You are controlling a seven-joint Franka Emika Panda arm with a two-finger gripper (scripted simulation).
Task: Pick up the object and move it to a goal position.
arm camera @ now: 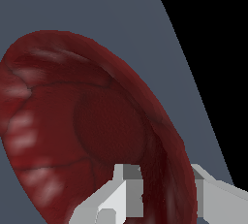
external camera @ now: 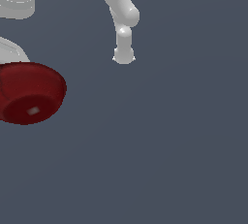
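Grey-blue floor (external camera: 169, 160), plain backdrop. Dark red bowl (arm camera: 87, 121) holds nothing; textured inside, flat base visible in wrist view. Gripper (arm camera: 167, 196) jaws straddle bowl rim, one finger (arm camera: 121, 194) inside, other outside, clamped on wall. Bowl (external camera: 30, 92) sits at exterior view's left edge, tilted, base facing camera.

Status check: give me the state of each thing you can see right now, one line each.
Dark red bowl: tilted on its side, its base showing in the exterior view, rim between the gripper's fingers.
Gripper: shut on the bowl's rim, one finger inside the wall, the other outside.
Arm: standing in the background, its base on the floor.
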